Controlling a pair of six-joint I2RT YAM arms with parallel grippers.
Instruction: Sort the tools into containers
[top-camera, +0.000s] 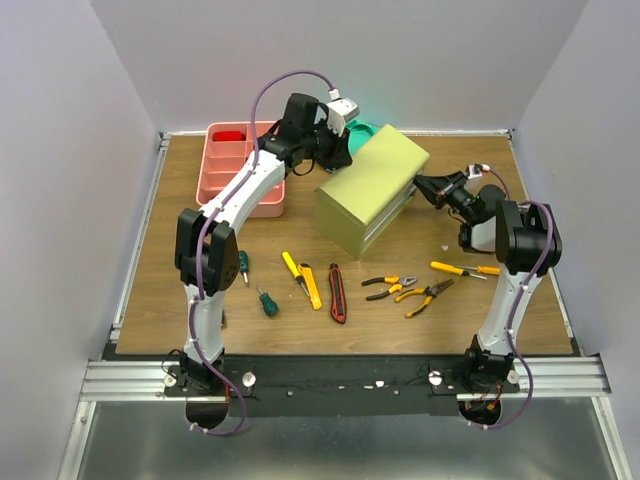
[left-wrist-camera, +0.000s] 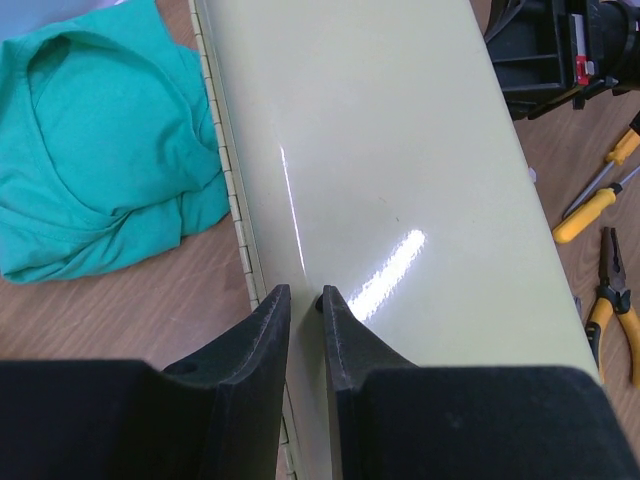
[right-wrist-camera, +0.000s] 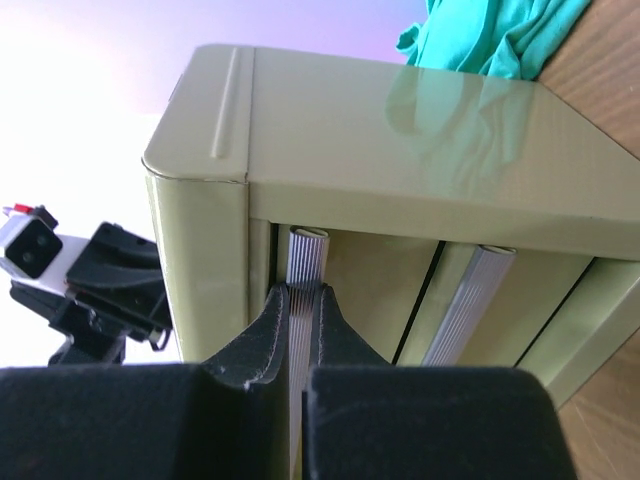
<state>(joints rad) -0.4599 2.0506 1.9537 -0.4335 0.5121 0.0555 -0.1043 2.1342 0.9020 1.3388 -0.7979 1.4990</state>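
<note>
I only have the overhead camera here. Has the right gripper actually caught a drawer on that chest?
Observer: Yes. The right gripper is shut on a ribbed silver drawer handle nearest the chest corner.
Operator: Any other drawer?
Observer: A second handle of the same kind sits beside it, untouched.
Operator: And the left gripper?
Observer: Its tips sit at the chest's hinged edge, beside the green cloth, slightly apart. They pinch nothing.

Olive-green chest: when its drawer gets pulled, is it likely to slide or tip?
Probably slides rather than tips: the chest looks broad and boxy. Its glossy metal seems slippery. The left gripper at its top may steady it while the right gripper clamps the ribbed handle.
</note>
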